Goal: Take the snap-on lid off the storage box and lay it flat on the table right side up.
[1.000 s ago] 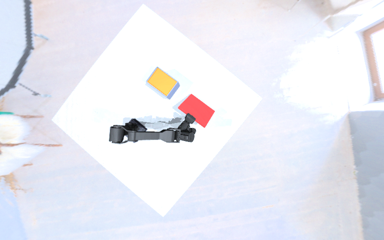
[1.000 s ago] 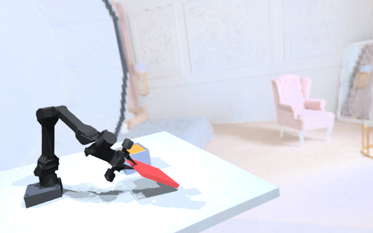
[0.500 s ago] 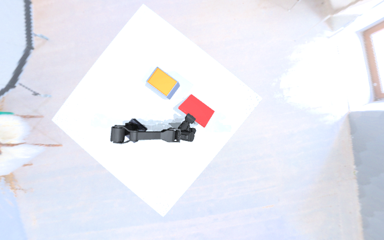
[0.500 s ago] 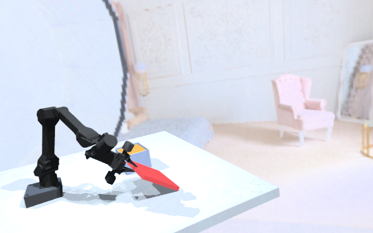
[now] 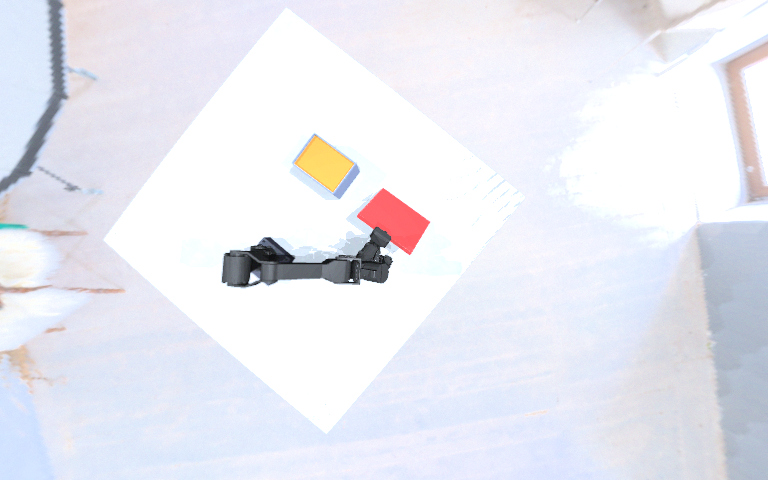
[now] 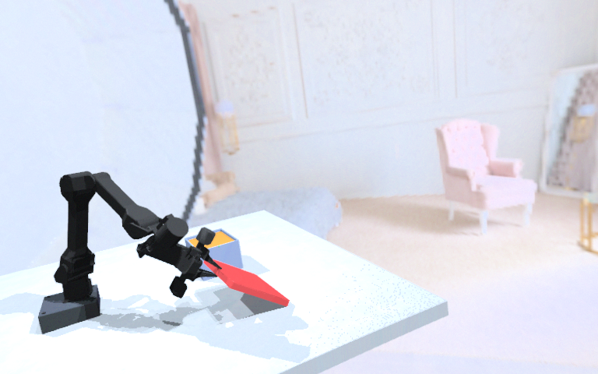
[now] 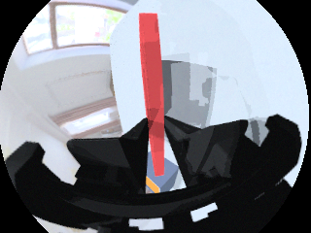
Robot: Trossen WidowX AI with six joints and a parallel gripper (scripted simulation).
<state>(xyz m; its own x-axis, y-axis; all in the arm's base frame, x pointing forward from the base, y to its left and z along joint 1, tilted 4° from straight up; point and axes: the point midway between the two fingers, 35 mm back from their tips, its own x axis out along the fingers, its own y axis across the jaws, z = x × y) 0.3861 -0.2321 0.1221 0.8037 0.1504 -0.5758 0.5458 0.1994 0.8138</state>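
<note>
The storage box (image 5: pixel 326 165) (image 6: pixel 223 253) (image 7: pixel 162 178) is pale blue with an orange inside and stands open on the white table (image 5: pixel 237 350) (image 6: pixel 353 299). The red lid (image 5: pixel 394 219) (image 6: pixel 247 280) (image 7: pixel 151 72) is off the box and to one side of it. My gripper (image 5: pixel 378 244) (image 6: pixel 210 266) (image 7: pixel 155 119) is shut on the lid's near edge. The lid slopes down away from the fingers. Its far corner is at or just above the table top. In the wrist view the lid shows edge-on as a narrow red strip.
The arm's base (image 6: pixel 65 308) stands near the table's left side. The table's edge (image 6: pixel 374 335) runs along the front right. A pink armchair (image 6: pixel 480 171) stands far off in the room.
</note>
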